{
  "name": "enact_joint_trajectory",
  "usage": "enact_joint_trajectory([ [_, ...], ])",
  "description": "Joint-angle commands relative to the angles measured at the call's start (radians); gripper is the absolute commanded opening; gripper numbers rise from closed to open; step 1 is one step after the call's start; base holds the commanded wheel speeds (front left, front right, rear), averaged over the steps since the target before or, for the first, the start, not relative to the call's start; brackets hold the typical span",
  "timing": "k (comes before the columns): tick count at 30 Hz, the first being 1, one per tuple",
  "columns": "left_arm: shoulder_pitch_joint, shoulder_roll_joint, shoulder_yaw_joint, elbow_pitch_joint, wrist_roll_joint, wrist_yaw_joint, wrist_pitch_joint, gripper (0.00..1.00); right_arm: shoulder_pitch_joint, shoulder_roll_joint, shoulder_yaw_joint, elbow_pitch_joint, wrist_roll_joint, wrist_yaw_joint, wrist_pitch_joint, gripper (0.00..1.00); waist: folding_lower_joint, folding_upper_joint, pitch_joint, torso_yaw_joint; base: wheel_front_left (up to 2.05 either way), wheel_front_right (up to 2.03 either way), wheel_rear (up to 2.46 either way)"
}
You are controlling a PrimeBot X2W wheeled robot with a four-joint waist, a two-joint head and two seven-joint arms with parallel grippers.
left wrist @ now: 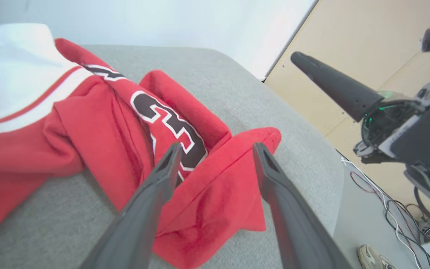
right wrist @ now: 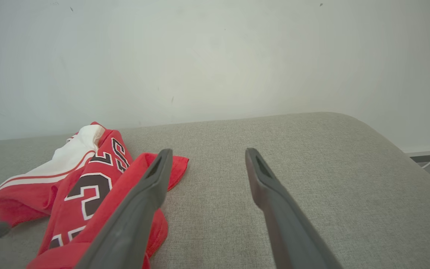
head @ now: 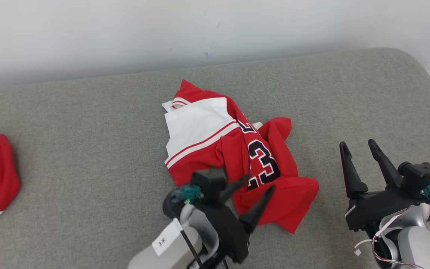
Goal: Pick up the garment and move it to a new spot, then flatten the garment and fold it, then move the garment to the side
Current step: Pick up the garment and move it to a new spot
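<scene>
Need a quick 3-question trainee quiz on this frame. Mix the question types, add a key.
1. True or false: the left gripper is shut on the jersey.
2. Where is the right gripper? A) over the jersey B) over bare gray cushion, to the right of the jersey C) touching the left gripper
3. Fill in: the number printed on the jersey is ___.

Key: 1 false, its fingers are spread open over the jersey; 2 B; 3 23.
</scene>
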Motion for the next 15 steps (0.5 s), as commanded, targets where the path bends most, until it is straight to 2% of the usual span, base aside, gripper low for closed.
enact_joint_trajectory([
  [1, -0.018, 0.004, 0.009, 0.001, -0.006, 0.006, -0.013, 1.00, 0.001, -0.001, -0.005, 0.001, 0.006, 0.000, -0.007, 1.00, 0.0000, 0.0000, -0.002, 0.002, 0.00, 0.00, 0.00],
  [7, -0.071, 0.022, 0.054, 0.054, 0.001, 0.033, -0.052, 1.00, -0.003, -0.001, 0.002, 0.001, 0.008, 0.000, -0.006, 1.00, 0.0000, 0.0000, -0.009, -0.005, 0.00, 0.00, 0.00],
  [15, -0.131, 0.083, 0.127, 0.151, -0.036, 0.017, -0.066, 1.00, -0.010, -0.002, 0.008, 0.007, 0.014, 0.000, -0.010, 1.00, 0.0000, 0.0000, -0.007, -0.050, 0.00, 0.00, 0.00],
])
